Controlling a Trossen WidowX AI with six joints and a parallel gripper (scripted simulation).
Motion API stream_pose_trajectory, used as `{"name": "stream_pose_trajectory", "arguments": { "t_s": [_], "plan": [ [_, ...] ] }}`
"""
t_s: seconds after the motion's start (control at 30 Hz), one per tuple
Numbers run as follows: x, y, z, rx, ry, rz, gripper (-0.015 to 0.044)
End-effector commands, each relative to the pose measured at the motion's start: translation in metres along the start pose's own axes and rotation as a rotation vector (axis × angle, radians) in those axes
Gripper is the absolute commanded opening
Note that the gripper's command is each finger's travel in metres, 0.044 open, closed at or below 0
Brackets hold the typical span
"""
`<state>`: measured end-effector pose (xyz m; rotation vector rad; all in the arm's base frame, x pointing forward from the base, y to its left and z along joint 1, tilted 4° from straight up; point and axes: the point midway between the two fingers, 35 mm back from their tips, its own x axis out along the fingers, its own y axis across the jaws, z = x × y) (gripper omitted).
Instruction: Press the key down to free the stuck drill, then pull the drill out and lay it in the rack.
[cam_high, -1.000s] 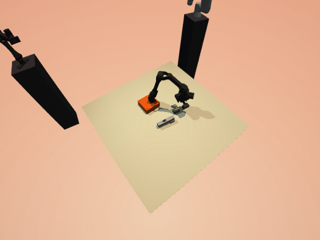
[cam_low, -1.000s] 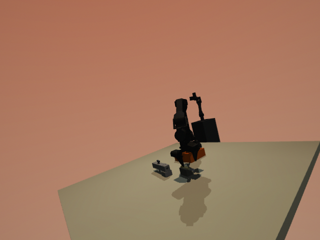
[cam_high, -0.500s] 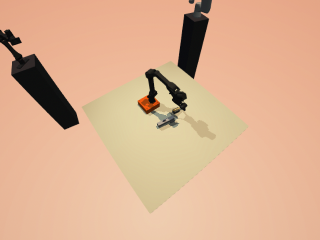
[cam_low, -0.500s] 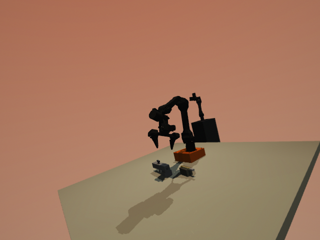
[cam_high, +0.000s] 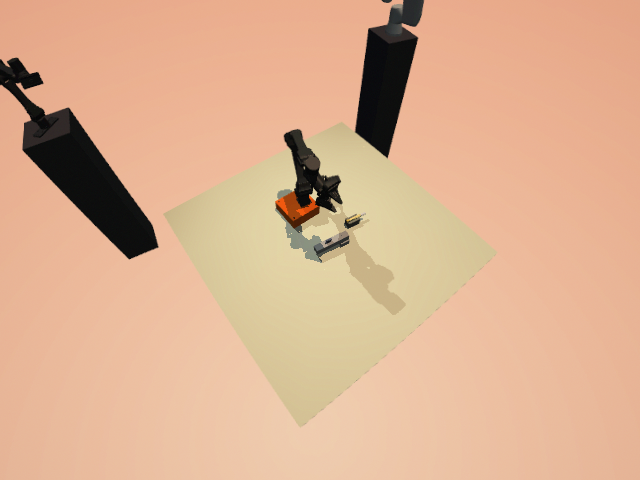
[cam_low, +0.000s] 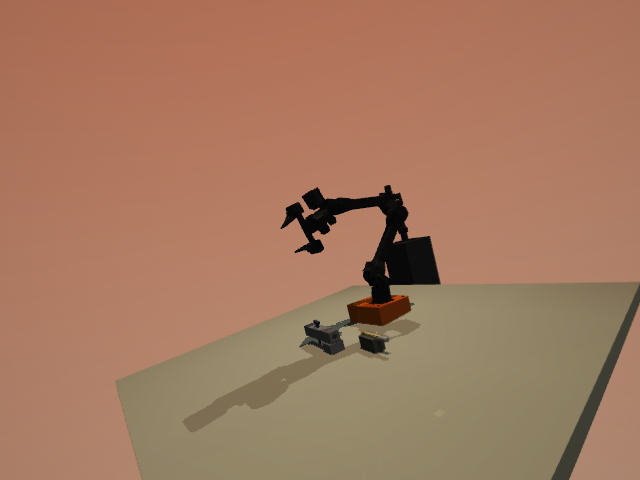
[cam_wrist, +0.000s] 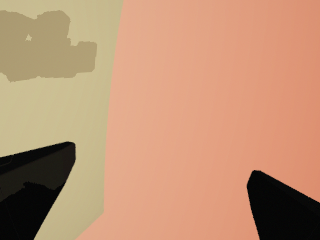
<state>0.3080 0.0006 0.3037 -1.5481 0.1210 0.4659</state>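
Note:
The drill (cam_high: 354, 218) (cam_low: 372, 334), yellow with a thin grey end, lies lengthwise in the small dark rack (cam_high: 352, 224) (cam_low: 370, 344). The grey block (cam_high: 337, 242) (cam_low: 329, 337) stands beside the rack, with a small dark key (cam_high: 328, 240) (cam_low: 316, 322) sticking up on its top. Whether the key is pressed down is too small to tell. My gripper (cam_high: 338, 206) (cam_low: 288, 240) (cam_wrist: 164, 168) is wide open and empty. It hangs high above the table and points out sideways and somewhat down. Block, rack and drill are out of the wrist view.
The orange base (cam_high: 297, 210) (cam_low: 367, 313) of my arm stands behind the block and rack on the pale table (cam_high: 289, 335) (cam_low: 491, 382) (cam_wrist: 90, 115). Two tall dark pillars (cam_high: 87, 180) (cam_high: 385, 82), each bearing another arm, stand outside the table's edges.

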Motion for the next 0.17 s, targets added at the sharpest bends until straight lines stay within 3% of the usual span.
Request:
{"name": "stream_pose_trajectory", "arguments": {
  "t_s": [0.0,0.13],
  "plan": [
    [-0.0044,0.0019,-0.0052,-0.035,0.013,-0.017,0.0440],
    [-0.0044,0.0019,-0.0052,-0.035,0.013,-0.017,0.0440]
  ]
}}
